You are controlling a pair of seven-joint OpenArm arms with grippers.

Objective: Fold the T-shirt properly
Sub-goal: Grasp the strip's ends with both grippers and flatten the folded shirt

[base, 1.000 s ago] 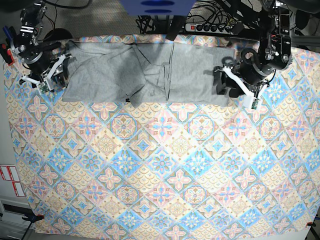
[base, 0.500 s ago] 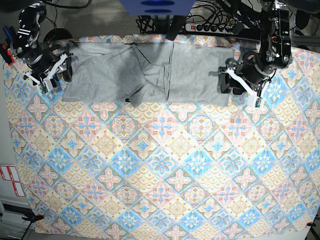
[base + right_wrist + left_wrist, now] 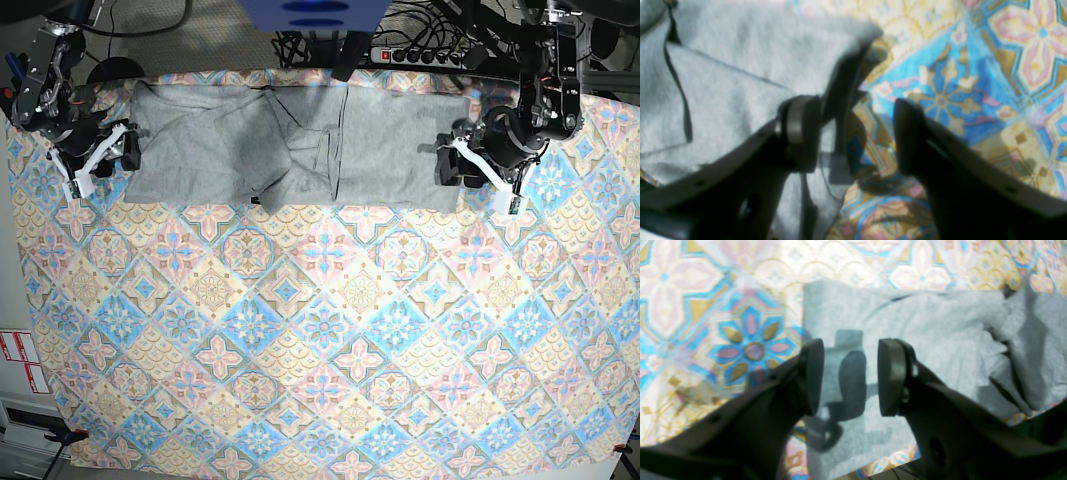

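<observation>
Cloth [image 3: 320,350] in pastel blue, pink and beige tiles covers the tabletop; going left to right across the base view, we first meet the right pincer [image 3: 100,160], which sits at the far-left end of the T-shirt [image 3: 300,145] with its jaws spread and nothing between them; in the right wrist view we see that same right pincer [image 3: 853,133] with one finger over the grey knit and the other over the patterned cloth, the shirt's edge running between them, lifted a little and blurred. The T-shirt lies along the far edge of the cloth as a long, loosely folded grey band, with creases and an overlapping flap near its middle; we can make out no lettering on the side that faces up. At its right end we find the left pincer [image 3: 478,172], jaws likewise apart and empty; the left wrist view shows the left pincer [image 3: 850,376] above the flat corner of the T-shirt [image 3: 907,350], its shadow falling on the fabric; whether the fingertips touch the shirt we cannot tell.
</observation>
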